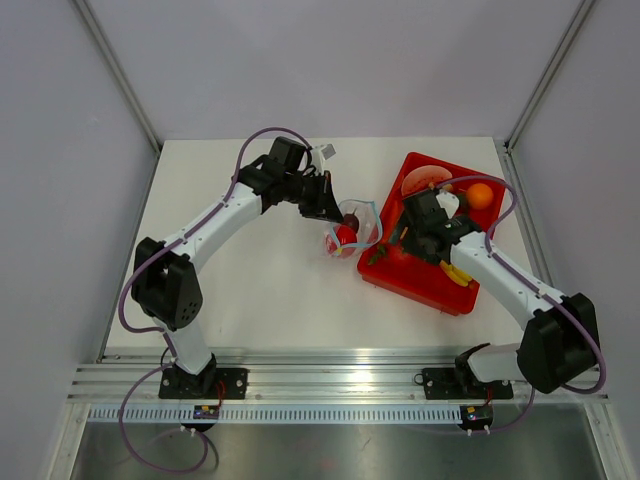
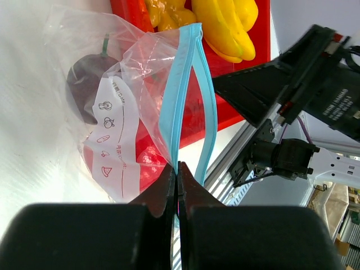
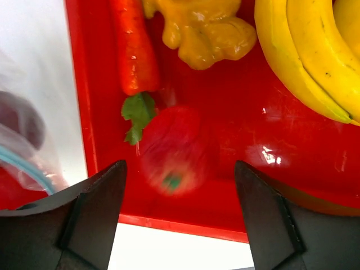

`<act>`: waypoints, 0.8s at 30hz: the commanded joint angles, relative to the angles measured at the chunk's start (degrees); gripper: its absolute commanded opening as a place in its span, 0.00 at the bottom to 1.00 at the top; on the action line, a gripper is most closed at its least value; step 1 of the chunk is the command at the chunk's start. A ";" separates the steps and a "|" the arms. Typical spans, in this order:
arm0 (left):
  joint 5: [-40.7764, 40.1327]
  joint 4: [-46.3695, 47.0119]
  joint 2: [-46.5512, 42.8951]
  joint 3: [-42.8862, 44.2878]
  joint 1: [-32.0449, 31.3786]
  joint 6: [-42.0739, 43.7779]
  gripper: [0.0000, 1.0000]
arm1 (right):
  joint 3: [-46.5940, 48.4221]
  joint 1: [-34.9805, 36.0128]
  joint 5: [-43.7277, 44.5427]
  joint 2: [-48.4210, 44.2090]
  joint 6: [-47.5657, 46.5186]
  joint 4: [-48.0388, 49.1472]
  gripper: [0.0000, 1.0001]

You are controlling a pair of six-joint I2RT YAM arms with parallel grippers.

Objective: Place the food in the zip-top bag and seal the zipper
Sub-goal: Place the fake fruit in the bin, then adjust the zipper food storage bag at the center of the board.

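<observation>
The clear zip-top bag (image 1: 350,230) lies on the white table just left of the red tray, its mouth standing open. My left gripper (image 2: 178,166) is shut on the light blue zipper (image 2: 179,95) at one end of the mouth. Inside the bag sit a dark purple fruit (image 2: 90,84) and something red (image 1: 345,237). My right gripper (image 3: 180,166) hangs open over the tray's near left corner. A red tomato-like fruit (image 3: 174,157) is blurred in mid-air above the tray floor between the spread fingers, touching neither. The bag's edge (image 3: 22,152) shows at the far left of the right wrist view.
The red tray (image 1: 420,280) holds a carrot (image 3: 132,50), a lumpy yellow piece (image 3: 202,28), a yellow banana (image 3: 304,50) and an orange fruit (image 1: 480,195). The tray's raised rim (image 3: 185,228) runs right under my right fingers. Grey walls close in the table.
</observation>
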 commanded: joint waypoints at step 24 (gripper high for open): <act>0.72 1.28 -1.37 -0.39 0.86 0.58 0.00 | 2.43 -0.38 -21.05 1.53 1.94 14.89 0.44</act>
